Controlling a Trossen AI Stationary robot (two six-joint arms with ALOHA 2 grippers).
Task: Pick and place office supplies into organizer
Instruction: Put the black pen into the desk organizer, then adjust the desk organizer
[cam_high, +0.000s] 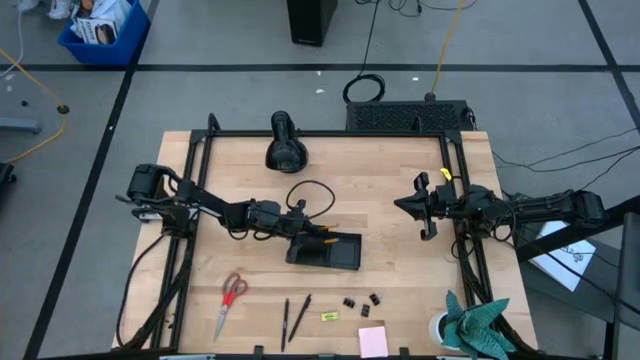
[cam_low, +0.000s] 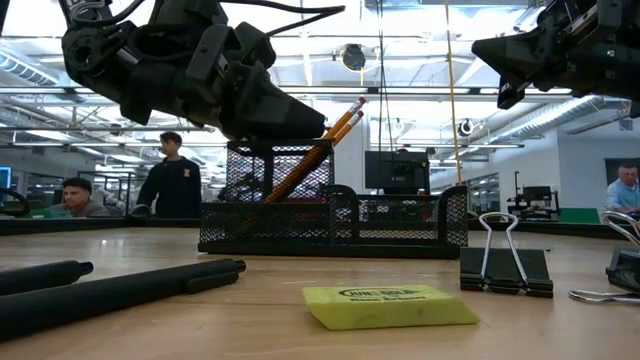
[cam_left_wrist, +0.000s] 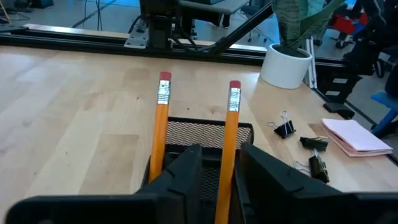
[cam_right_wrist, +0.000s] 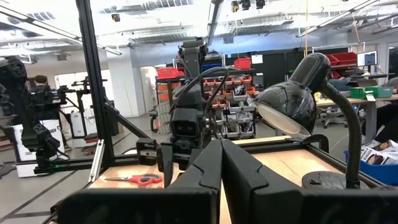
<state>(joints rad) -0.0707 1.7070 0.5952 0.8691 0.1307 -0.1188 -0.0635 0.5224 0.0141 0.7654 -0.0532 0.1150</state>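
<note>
Left gripper, fingers narrowly parted astride one of two pencils in organizer; risk: withdrawal snagging pencil out. Right gripper closed, idle at right.

light: bright overhead ceiling strips — glare: low view backlit | blur: near pens soft

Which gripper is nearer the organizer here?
Left. The left gripper sits over the organizer's left end, by the two pencils. The right gripper hangs well off to its right, shut.
</note>
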